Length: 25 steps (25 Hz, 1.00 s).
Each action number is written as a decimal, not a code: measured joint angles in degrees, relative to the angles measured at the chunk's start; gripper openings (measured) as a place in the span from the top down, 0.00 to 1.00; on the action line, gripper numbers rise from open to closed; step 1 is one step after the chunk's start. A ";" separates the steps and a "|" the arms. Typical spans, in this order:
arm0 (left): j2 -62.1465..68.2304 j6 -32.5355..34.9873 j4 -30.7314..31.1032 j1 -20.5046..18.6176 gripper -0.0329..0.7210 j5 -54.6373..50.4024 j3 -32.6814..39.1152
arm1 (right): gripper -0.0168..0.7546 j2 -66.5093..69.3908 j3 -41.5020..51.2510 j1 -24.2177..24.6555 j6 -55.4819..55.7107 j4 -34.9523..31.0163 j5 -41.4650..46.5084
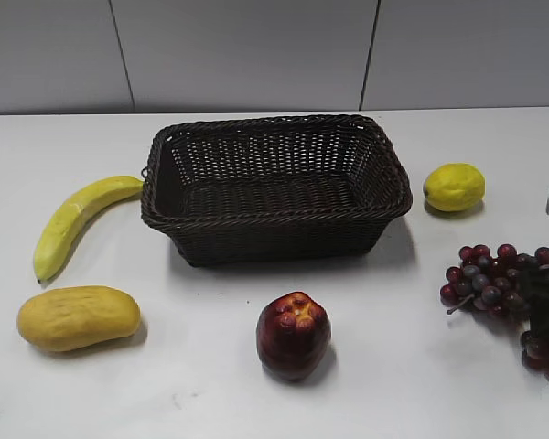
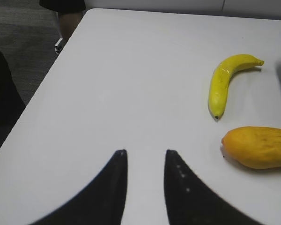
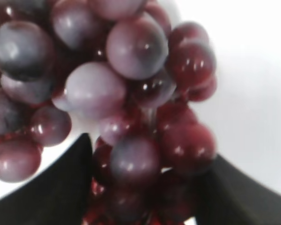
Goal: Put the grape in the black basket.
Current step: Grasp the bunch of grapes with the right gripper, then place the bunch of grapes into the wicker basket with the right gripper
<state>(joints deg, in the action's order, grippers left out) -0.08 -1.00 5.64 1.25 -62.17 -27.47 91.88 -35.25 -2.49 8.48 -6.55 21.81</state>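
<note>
White surface [image 1: 210, 393], bare laminate, carries every item; no brand, label or writing is legible anywhere.

Basket [image 1: 274, 187]: dark woven wicker, at centre, upright and empty, open mouth ready to take fruit.

Banana [image 1: 73, 219]: yellow, at 9 o'clock from the basket, its tip just beside the rim.

Grape bunch [image 1: 494, 274]: dark red-purple, some berries greyish, lying on the surface at 4 o'clock from the basket, well apart from it; not yet lifted, apparently.

Mango [image 1: 78, 317]: orange-yellow, at 8 o'clock.

Apple [image 1: 293, 334]: dark red, lumpy, at 6 o'clock.

Lemon [image 1: 454, 187]: yellow, at 3 o'clock.

Right tool [image 3: 145, 178]: fingers straddle the lower berries, seemingly positioned for a grasp; whether they press cannot be told.

Left tool [image 2: 145, 187]: fingers parted, nothing between them, idle near the banana and mango.
</note>
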 joint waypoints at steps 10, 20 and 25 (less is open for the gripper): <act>0.00 0.00 0.00 0.00 0.67 0.00 0.00 | 0.67 -3.70 -0.48 0.00 -0.66 0.00 3.71; 0.00 0.00 0.00 0.00 0.67 0.00 0.00 | 0.69 -16.80 -16.19 0.00 -10.68 0.00 22.35; 0.00 0.00 0.00 0.00 0.67 0.00 0.00 | 0.69 -17.03 -28.23 0.00 -15.02 -1.98 27.00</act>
<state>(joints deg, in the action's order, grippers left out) -0.08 -1.00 5.64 1.25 -62.17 -27.47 74.85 -63.48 -2.49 -6.54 -8.52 48.81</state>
